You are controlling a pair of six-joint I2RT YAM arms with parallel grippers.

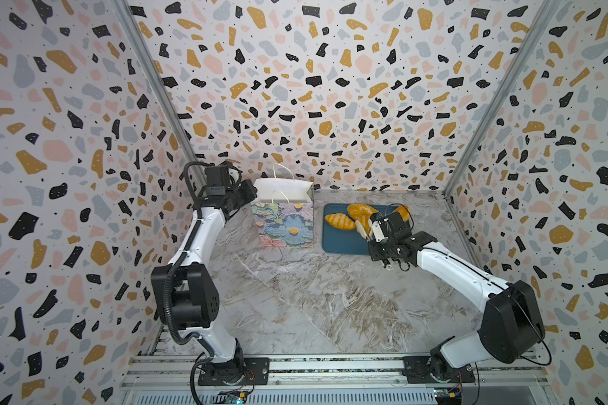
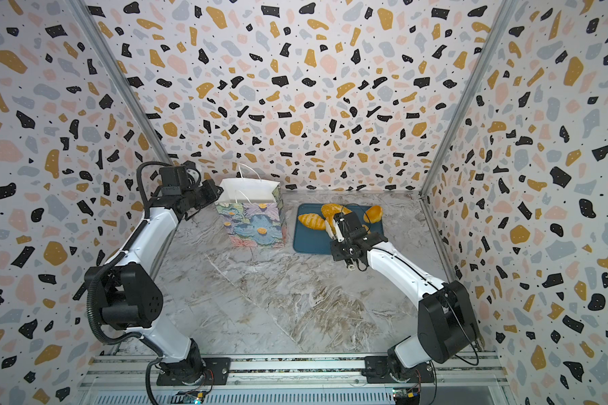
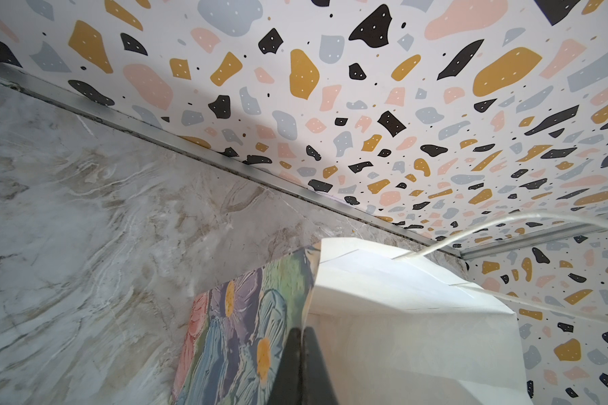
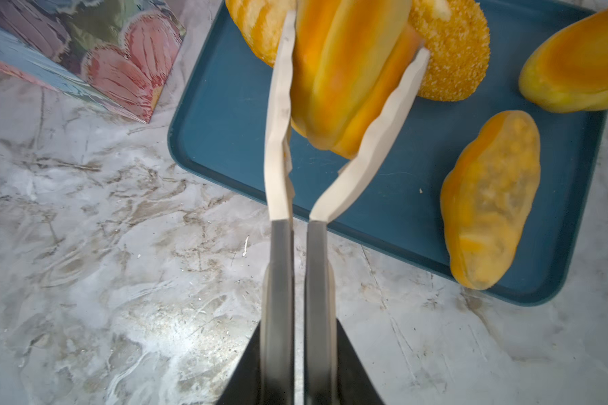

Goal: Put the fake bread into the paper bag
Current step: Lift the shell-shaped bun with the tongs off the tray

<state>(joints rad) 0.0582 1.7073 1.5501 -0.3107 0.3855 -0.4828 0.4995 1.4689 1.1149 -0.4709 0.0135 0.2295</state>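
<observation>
A marble-patterned table (image 1: 295, 298) sits between speckled walls. Toward its back right, over a blue tray (image 4: 225, 140), a glossy orange roll (image 4: 348, 87) is clamped between the pale fingers of the right gripper (image 4: 357, 36), which bow outward around it. Whether the roll is clear of the tray cannot be told. Other breads lie on the tray, among them a speckled loaf (image 4: 453, 52) and a striped croissant (image 4: 257, 31).

The paper bag (image 1: 283, 224) stands upright just left of the tray, mouth open. The left gripper (image 3: 301, 336) is pinched shut on its side wall.

The roll looks slick and bulges past the fingers, so it could slip out on the way across. It is also long, so it could catch the bag's rim or a cord handle (image 1: 285, 171) and tip the bag.
</observation>
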